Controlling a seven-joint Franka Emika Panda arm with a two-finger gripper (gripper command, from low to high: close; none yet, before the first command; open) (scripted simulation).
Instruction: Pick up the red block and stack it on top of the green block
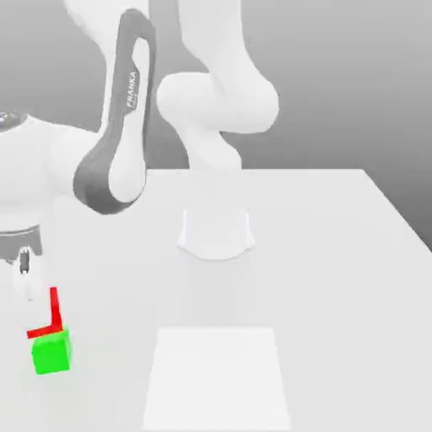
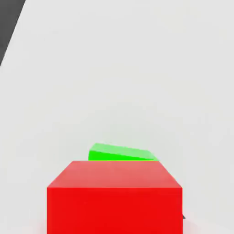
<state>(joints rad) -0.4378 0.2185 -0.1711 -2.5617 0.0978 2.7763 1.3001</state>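
The pincer (image 1: 40,310) is pinching the red cube (image 1: 56,312) above the worktop (image 1: 337,253), over the exterior view's left. The pick-up looks done and the carry nearly so; final lining-up, setting down and letting go seem left. Whether the red cube touches the green cube (image 1: 52,354) below, I cannot tell. The red cube is bright, plain, smooth and flat-faced, partly hidden in the exterior view.
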